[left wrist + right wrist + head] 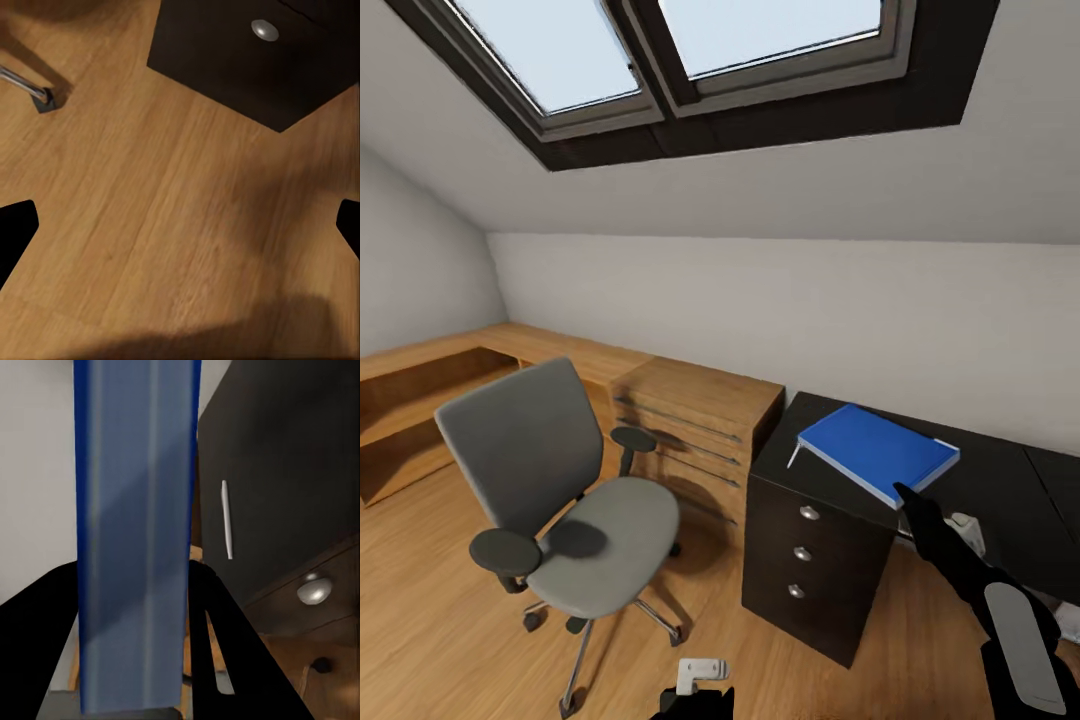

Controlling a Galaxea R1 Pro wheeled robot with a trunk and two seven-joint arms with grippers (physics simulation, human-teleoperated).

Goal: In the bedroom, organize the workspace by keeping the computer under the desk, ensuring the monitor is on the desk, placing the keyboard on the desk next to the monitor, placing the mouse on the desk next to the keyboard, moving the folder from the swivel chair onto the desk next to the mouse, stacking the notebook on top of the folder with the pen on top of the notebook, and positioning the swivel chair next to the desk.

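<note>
Reaching right arm | jaws pinch folder edge | tilted above desk

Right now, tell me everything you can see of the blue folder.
The folder is a flat, bright blue rectangle with a paler edge along its open side, smooth and stiff-looking. It is closed and tilted, held above the black desk rather than lying on it. The right pincer grips its near edge; in the right wrist view the folder runs between the two black fingers. Nothing else touches it.
</note>
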